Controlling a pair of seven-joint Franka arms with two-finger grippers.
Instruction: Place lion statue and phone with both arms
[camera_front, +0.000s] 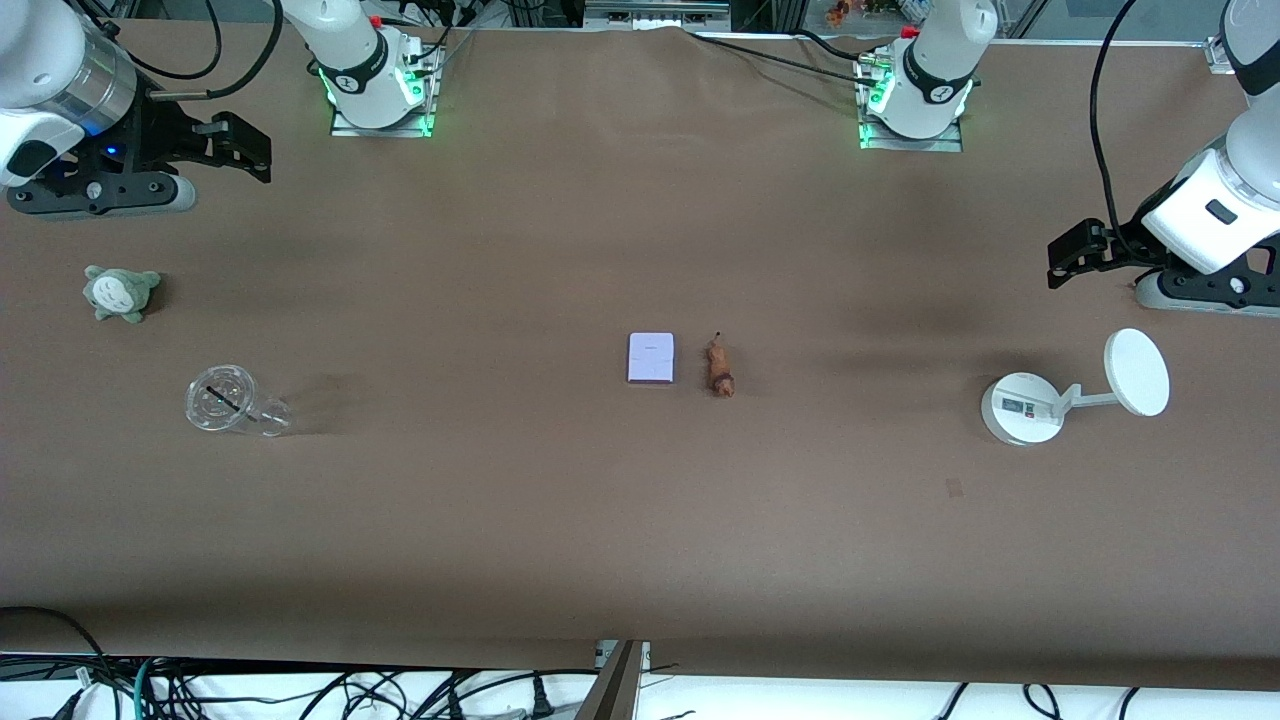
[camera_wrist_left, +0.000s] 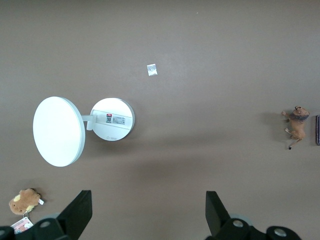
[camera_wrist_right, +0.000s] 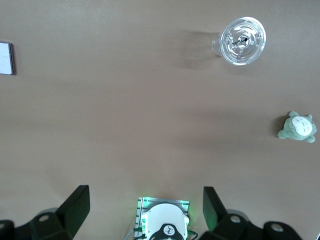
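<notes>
The phone (camera_front: 651, 358), a flat pale lavender rectangle, lies at the middle of the table. The lion statue (camera_front: 719, 367), small and orange-brown, lies beside it toward the left arm's end, apart from it. The left wrist view shows the lion (camera_wrist_left: 296, 125) and a sliver of the phone (camera_wrist_left: 317, 130). The right wrist view shows part of the phone (camera_wrist_right: 6, 58). My left gripper (camera_front: 1062, 262) is open and empty, up over the table's left-arm end; its jaws (camera_wrist_left: 148, 215) stand wide apart. My right gripper (camera_front: 250, 150) is open and empty over the right-arm end (camera_wrist_right: 146, 215).
A white round stand (camera_front: 1022, 408) with a disc arm (camera_front: 1136, 372) stands near the left gripper. A small brown plush (camera_wrist_left: 24, 201) shows in the left wrist view. A clear cup (camera_front: 222, 400) and a grey-green plush (camera_front: 120, 291) lie toward the right arm's end.
</notes>
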